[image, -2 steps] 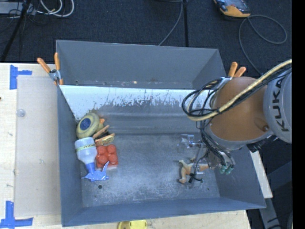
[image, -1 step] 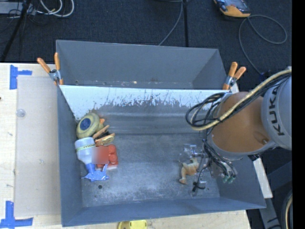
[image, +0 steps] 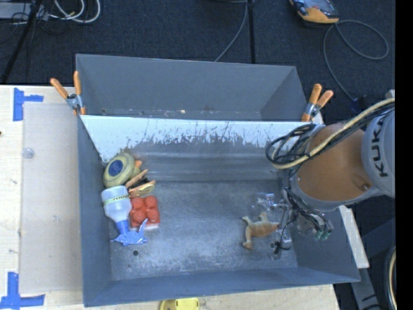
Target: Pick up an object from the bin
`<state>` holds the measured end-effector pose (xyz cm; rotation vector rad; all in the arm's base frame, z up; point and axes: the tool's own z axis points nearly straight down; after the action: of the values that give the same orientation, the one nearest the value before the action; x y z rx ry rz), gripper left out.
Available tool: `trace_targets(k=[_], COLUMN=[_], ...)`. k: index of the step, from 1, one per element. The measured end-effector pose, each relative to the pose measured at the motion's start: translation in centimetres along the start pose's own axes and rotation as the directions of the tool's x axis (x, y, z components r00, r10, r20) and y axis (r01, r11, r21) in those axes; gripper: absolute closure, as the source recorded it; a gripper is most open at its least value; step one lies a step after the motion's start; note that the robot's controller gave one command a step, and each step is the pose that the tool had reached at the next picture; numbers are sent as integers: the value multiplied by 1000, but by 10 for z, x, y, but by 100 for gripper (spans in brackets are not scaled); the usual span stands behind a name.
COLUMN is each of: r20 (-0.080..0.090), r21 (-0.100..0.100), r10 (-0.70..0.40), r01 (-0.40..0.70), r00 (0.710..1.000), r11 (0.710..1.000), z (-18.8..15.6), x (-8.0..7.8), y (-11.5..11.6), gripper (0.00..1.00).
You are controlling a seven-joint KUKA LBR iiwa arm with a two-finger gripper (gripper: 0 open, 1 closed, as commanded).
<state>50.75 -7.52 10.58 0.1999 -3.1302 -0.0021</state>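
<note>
My gripper (image: 274, 225) is low in the right part of the bin and looks open. One fingertip (image: 268, 203) shows on the far side and one (image: 279, 245) on the near side. A small tan toy animal (image: 258, 229) lies on the bin floor. Its right end reaches in between the two fingers, which are not closed on it.
A heap lies against the left wall: a round green and yellow tape measure (image: 120, 168), a wooden clothespin (image: 141, 188), a pale blue bottle (image: 117, 206), a red studded block (image: 144, 212) and a small blue piece (image: 131, 239). The arm with its orange cover and cables comes in from the right.
</note>
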Motion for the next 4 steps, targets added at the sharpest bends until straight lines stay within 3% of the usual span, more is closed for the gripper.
trace_targets(k=[1,2,3,4], r20=[-2,-2,-2,-3], r21=[-1,0,-1,-2], r10=[96,96,16,17], r01=[-96,-96,-16,-17], r00=[995,995,1000,1000], r11=[995,995,1000,1000], z=[37,37,-91,-91], x=[-8,-8,-2,-2], y=[-18,-18,-7,-7], gripper=[100,100,100,100])
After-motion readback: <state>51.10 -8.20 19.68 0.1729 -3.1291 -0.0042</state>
